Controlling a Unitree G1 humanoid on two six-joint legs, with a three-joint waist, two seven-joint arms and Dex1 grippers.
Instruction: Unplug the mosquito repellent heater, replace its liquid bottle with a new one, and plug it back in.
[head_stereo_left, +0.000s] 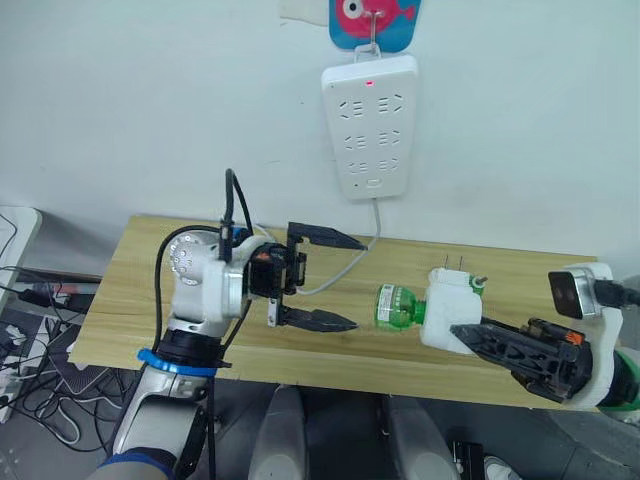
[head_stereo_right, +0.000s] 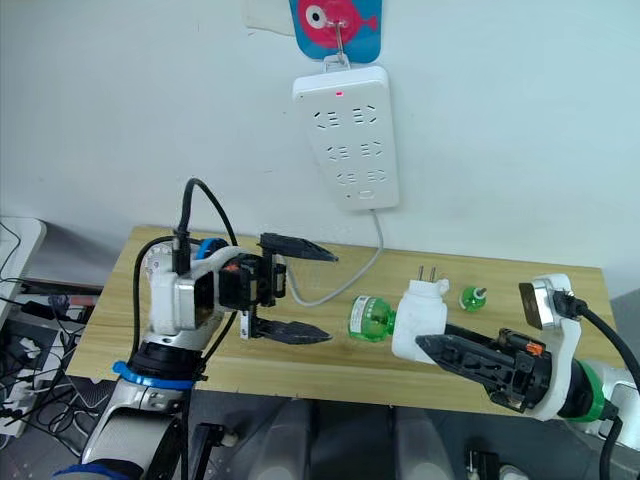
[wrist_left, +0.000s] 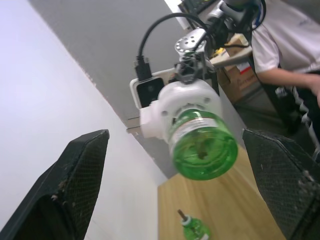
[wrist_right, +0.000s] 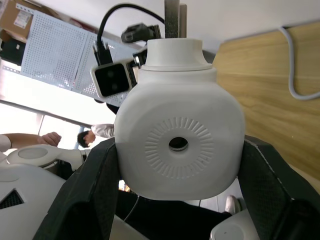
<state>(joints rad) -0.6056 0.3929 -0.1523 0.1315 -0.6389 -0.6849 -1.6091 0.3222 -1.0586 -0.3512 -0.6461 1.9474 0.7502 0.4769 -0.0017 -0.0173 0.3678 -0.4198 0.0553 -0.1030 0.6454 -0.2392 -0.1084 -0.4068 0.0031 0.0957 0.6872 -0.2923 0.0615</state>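
Observation:
My right gripper (head_stereo_left: 460, 322) is shut on the mosquito repellent heater (head_stereo_left: 448, 308), a white rounded unit held above the table's right part with its two prongs pointing up. A green liquid bottle (head_stereo_left: 397, 306) sticks out of the heater sideways, toward my left gripper (head_stereo_left: 355, 283). That gripper is open, its two black fingers spread wide, a short way left of the bottle and not touching it. In the left wrist view the bottle's base (wrist_left: 204, 145) faces the gap between the fingers. A second small green bottle (head_stereo_right: 472, 297) stands on the table behind the heater.
A white power strip (head_stereo_left: 370, 125) hangs on the wall above the wooden table (head_stereo_left: 130, 300), red light lit, its grey cable (head_stereo_left: 340, 275) curving across the tabletop. Cables lie on the floor at the left. A person in a white shirt (wrist_left: 290, 45) sits in the background.

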